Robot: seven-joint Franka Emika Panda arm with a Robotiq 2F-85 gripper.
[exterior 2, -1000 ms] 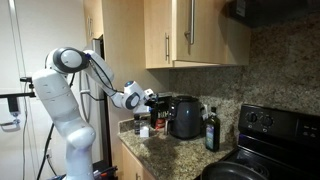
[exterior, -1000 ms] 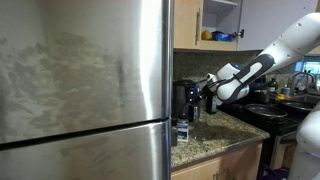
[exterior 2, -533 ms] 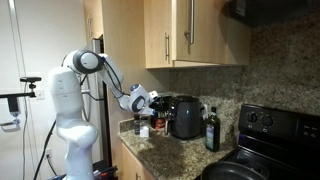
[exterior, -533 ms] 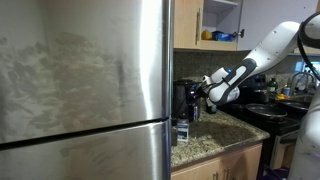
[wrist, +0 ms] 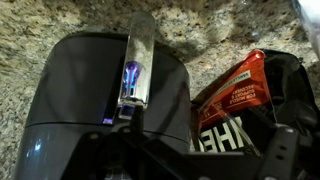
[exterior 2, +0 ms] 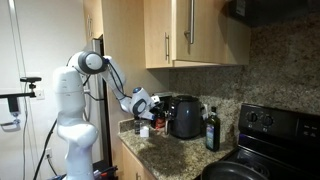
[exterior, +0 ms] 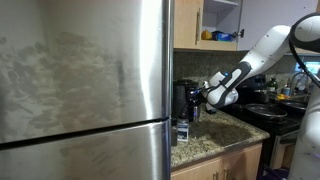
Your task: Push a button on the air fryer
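Misaim threatens: claw (exterior: pixel 204 97), spread wide, sits just before air fryer (wrist: pixel 80 90); off-centre push could miss its lit button (wrist: pixel 131 72).

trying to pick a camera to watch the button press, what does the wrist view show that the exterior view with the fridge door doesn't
Only the wrist view: a red packet beside the air fryer. Only the exterior view: the steel fridge door, the white arm, the gripper close to the air fryer, and an open cabinet above. Both: the air fryer, a blue light on it, and the granite counter.
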